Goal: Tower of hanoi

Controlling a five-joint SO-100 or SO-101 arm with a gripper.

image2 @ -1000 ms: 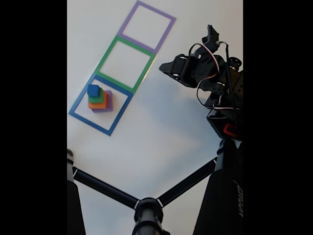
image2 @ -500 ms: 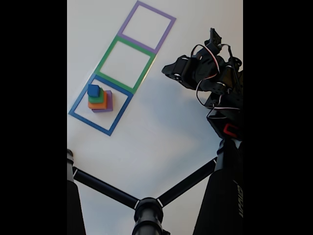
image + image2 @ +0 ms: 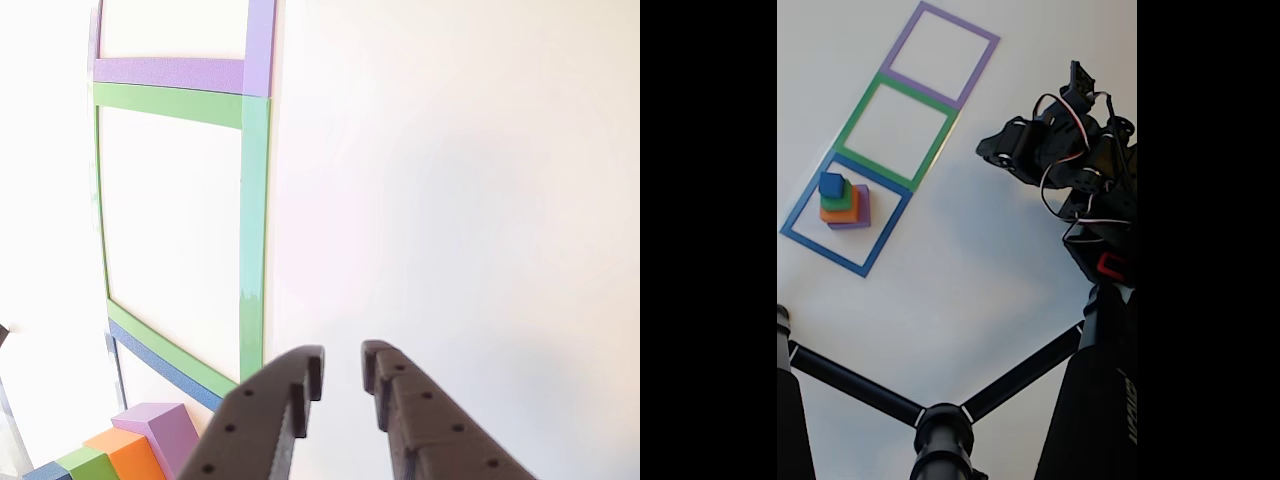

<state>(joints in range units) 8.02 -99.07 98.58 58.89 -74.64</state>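
Fixed view: 4 stacked blocks (image 3: 844, 201) sit well apart from slightly parted, empty gripper (image 3: 342, 372).

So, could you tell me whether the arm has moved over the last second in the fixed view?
Yes, slightly: the arm's front end has drawn back to the right, away from the green square outline, widening the gap between them.

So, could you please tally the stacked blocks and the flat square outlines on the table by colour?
Purple: 2, block and outline
Green: 2, block and outline
Blue: 2, cube and outline
Orange: 1, block
Total: 7 (4 blocks, 3 outlines)
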